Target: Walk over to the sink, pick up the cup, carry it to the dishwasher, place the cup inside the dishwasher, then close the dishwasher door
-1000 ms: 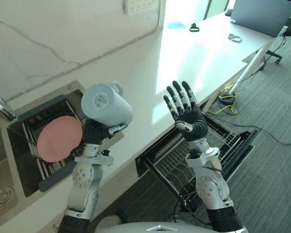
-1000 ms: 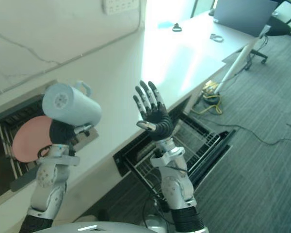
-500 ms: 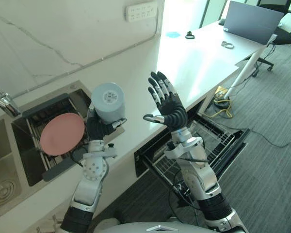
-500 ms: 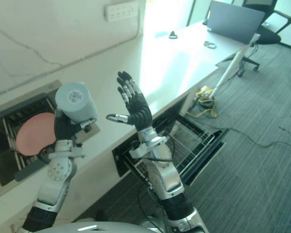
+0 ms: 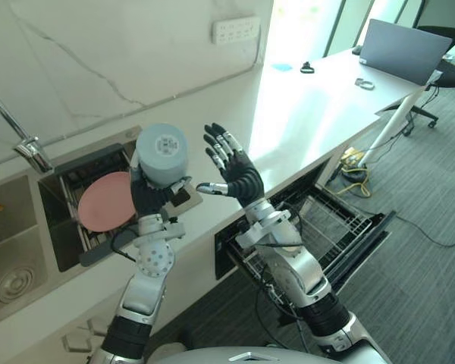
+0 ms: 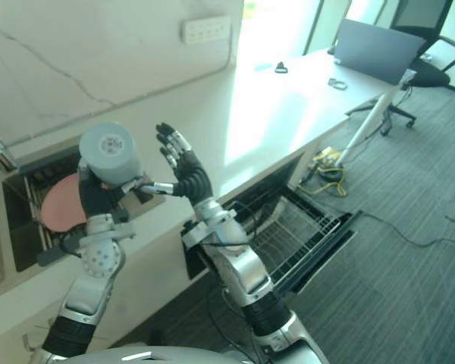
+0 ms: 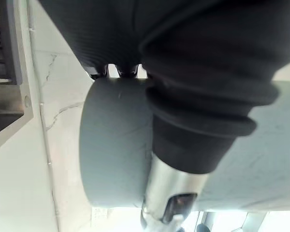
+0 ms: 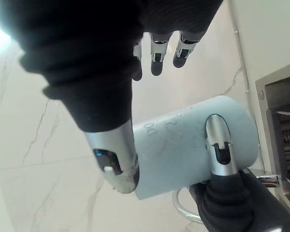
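**Left of frame.** Tap (image 5: 26,142) at upper left, above the sink (image 5: 7,235). Beside the basin, a dark dish rack (image 5: 98,250) holds a pink plate (image 5: 106,201).

**Centre left.** Cup (image 5: 161,154), pale blue, raised clear of the surface (image 5: 311,114) and carried in the left hand (image 5: 148,199). The fingers and thumb are curled round its wall. Its flat base faces the head camera, so the long axis runs roughly toward the viewer and the mouth points away. The handle sits on the far side (it shows as a loop in the right wrist view).

**Centre.** Right hand (image 5: 235,171), just beside the cup, with the fingers straight and fanned and the palm turned toward it. It holds nothing. Whether its thumb tip touches the cup wall cannot be told.

**Right of centre, lower.** Dishwasher (image 5: 341,220), with the door down and the wire rack drawn out beneath the surface's edge.

**Upper right.** Laptop (image 5: 409,49), well apart from the work.

**Governing relation.** The dishwasher lies down and to the right of the cup, with the right hand between them. The right arm is nearer the rack, but the left has the cup. Judged stage: carry, with placing and door-closing not yet done.
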